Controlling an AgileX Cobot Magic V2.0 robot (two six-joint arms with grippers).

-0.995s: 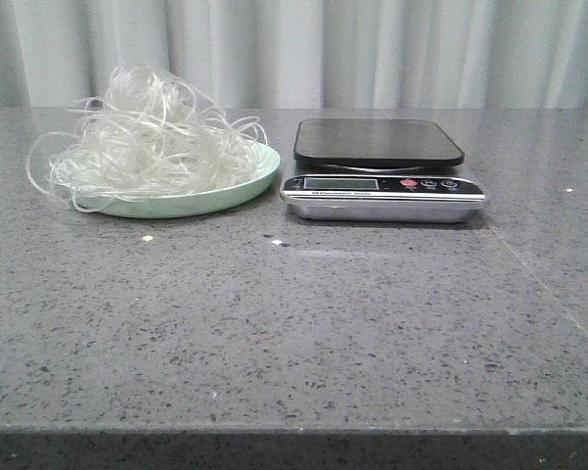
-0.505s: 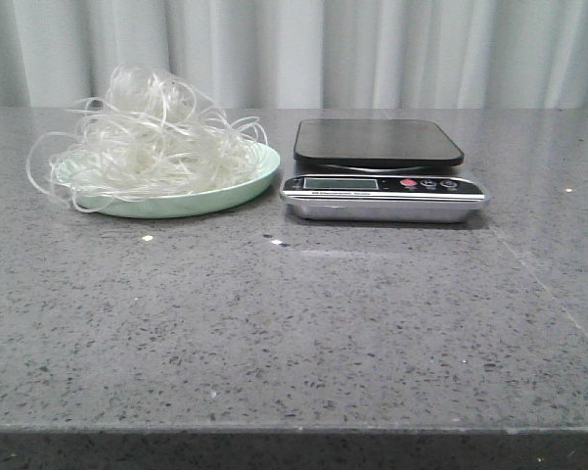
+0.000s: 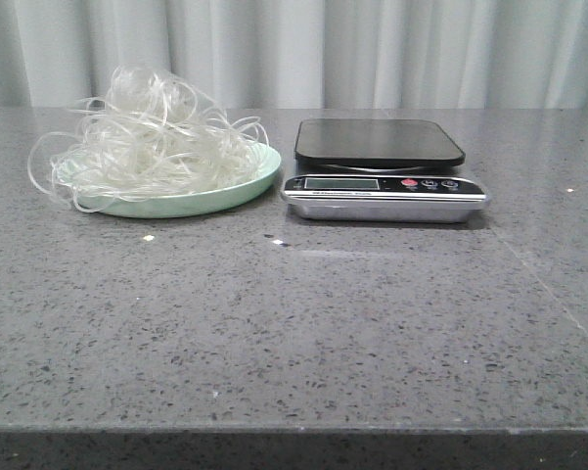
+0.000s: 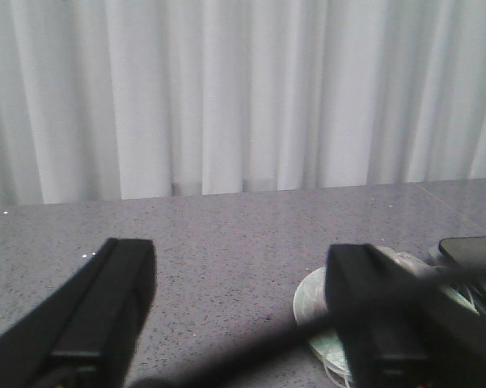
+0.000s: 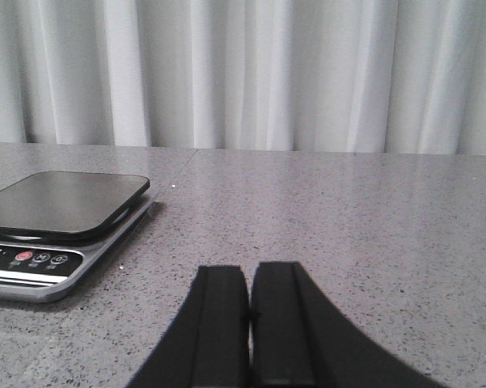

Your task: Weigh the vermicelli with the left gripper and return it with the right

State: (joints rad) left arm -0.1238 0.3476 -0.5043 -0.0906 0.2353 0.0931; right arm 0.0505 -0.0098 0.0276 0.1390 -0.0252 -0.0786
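Vermicelli [image 3: 152,137] sits heaped on a pale green plate [image 3: 259,174], at 9 o'clock from the scale [image 3: 382,171] and just beside it; scale platform bare, so weighing not yet begun. Left gripper [image 4: 238,323] is spread wide, holding nothing, with the plate partly visible past its fingers. Right gripper [image 5: 249,339] is pressed closed on nothing, the scale at its 10 o'clock. Judgement: noodles look very light, springy, tangled, with loops overhanging the rim; strands likely trail or snag. Best grip: the dense crown of the heap.
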